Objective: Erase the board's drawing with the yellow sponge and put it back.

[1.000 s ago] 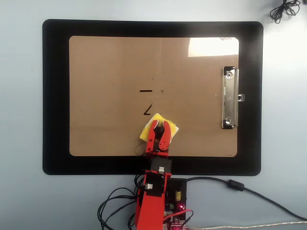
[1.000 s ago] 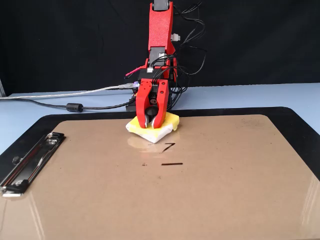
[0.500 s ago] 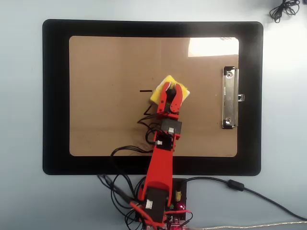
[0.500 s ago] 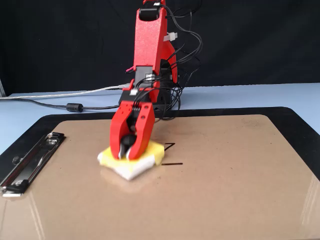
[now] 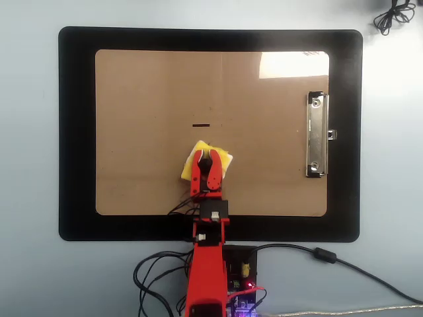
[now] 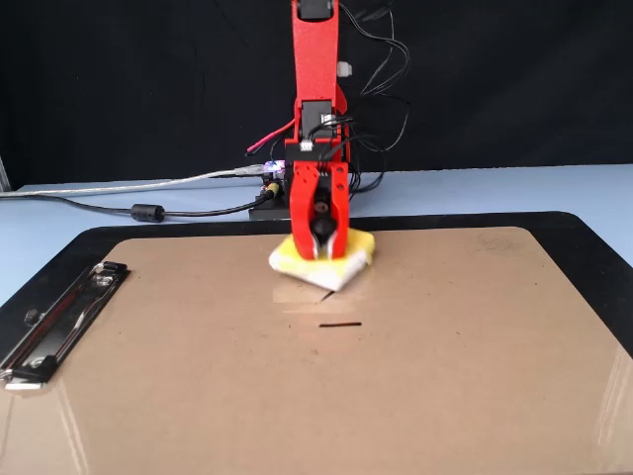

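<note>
The tan board [image 5: 145,99] lies on a black mat, with its silver clip [image 5: 316,135] on the right edge in the overhead view. Of the drawing, one short black stroke [image 5: 201,125] shows near the board's middle; it also shows in the fixed view [image 6: 339,324], with a second, slanted one at the sponge's edge. The yellow sponge [image 5: 225,158] is held just above the board, below the middle stroke in the overhead view. My red gripper [image 5: 207,154] points down onto the sponge, its jaws shut around the black knob. In the fixed view the gripper [image 6: 318,252] stands upright on the sponge [image 6: 357,246], behind the strokes.
The black mat [image 5: 76,132] frames the board on the light blue table. The arm's base, electronics [image 5: 241,277] and cables sit at the mat's near edge in the overhead view. A coiled cable [image 5: 393,14] lies at the top right. The clip [image 6: 59,317] rises at the fixed view's left.
</note>
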Controlling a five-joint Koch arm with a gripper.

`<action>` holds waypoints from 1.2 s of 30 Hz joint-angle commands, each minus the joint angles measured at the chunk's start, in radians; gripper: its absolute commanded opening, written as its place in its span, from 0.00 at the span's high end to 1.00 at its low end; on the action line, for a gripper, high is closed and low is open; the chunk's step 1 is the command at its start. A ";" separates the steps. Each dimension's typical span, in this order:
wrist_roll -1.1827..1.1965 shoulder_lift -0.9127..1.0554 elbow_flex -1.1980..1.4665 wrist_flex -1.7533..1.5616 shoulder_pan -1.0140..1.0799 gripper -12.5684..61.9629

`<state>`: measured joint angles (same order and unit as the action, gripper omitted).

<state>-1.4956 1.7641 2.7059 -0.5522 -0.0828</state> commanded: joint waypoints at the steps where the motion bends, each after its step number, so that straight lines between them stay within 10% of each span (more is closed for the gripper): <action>1: -0.017 -0.175 -0.163 -0.072 -0.006 0.94; 8: -0.015 -0.669 -0.538 -0.262 0.008 0.94; 20: -0.017 0.041 0.236 -0.298 -0.014 0.94; 31: -0.014 -0.838 -0.770 -0.276 -0.015 0.94; 36: -0.014 -0.701 -0.653 -0.147 -0.014 0.94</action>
<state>-1.4956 0.9833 1.9850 -0.7808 -0.0828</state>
